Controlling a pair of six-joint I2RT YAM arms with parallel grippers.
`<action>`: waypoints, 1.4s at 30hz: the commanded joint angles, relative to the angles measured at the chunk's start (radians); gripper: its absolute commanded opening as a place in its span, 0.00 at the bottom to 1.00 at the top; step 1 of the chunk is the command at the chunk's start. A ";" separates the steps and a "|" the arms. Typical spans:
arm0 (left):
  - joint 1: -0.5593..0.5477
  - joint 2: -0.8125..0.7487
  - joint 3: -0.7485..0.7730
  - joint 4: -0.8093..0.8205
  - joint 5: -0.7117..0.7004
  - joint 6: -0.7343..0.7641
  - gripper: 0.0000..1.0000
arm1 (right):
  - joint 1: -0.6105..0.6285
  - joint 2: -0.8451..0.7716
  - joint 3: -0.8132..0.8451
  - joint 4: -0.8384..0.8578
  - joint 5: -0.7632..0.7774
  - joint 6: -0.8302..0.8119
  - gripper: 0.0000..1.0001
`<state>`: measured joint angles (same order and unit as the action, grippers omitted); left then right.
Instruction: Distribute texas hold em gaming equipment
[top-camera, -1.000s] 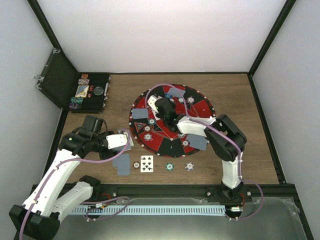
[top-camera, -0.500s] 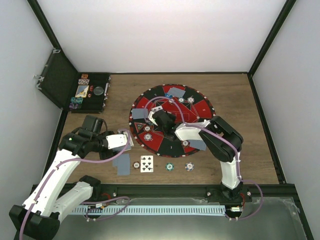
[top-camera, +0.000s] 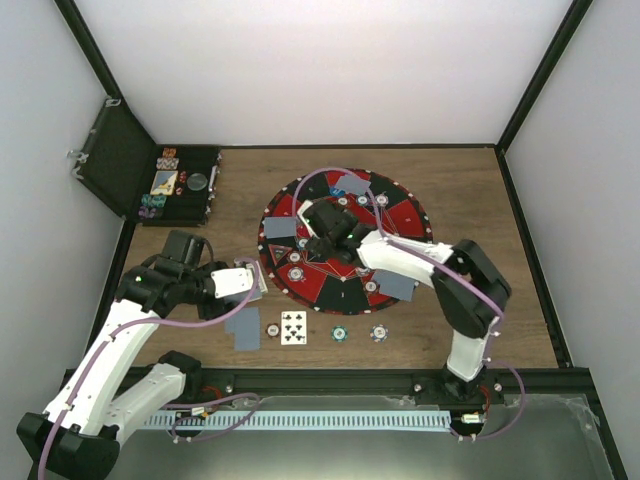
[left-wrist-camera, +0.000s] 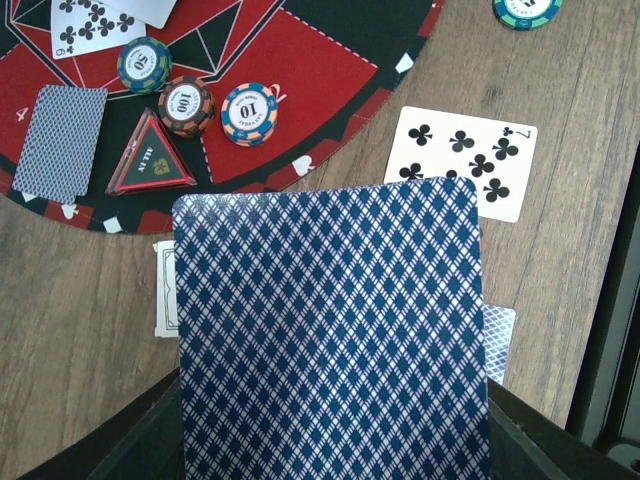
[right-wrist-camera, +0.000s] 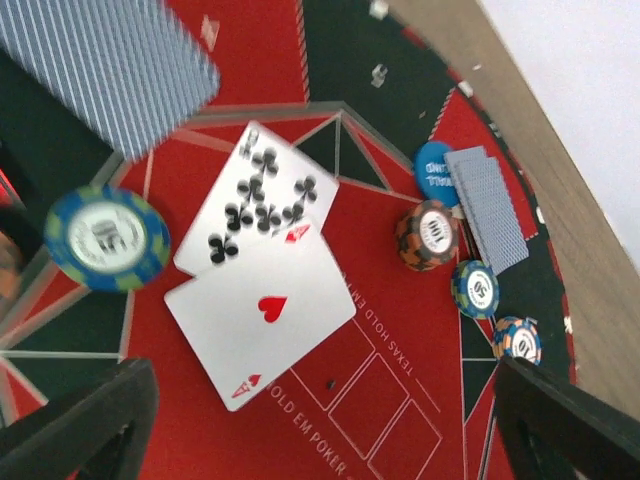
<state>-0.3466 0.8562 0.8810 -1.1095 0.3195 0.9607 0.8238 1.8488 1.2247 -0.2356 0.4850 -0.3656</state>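
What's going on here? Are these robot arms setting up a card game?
It looks that way: two arms are laying out a poker game. The left gripper is clamped on what looks like a face-down deck, over the table beside the round mat. The right gripper hangs open over the mat's middle, above an ace of hearts and a clubs card lying face up. Chips are already out.

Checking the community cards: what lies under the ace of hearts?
A clubs card pokes out from beneath the ace of hearts; its lower corner is covered.

L wrist: white card (left-wrist-camera: 164, 290) mostly behind blue-back card (left-wrist-camera: 330, 330), rank illegible
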 joint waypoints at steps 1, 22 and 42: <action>0.001 -0.002 0.029 -0.003 0.021 -0.005 0.04 | 0.008 -0.167 0.067 -0.100 -0.107 0.189 0.99; 0.002 0.003 0.031 0.015 0.028 -0.006 0.04 | -0.040 -0.350 -0.160 0.286 -1.256 1.182 0.95; 0.001 0.006 0.031 0.015 0.026 -0.007 0.04 | 0.101 -0.192 -0.206 0.459 -1.287 1.330 0.76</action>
<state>-0.3466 0.8650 0.8829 -1.1019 0.3237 0.9607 0.9115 1.6501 1.0180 0.1616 -0.7826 0.9295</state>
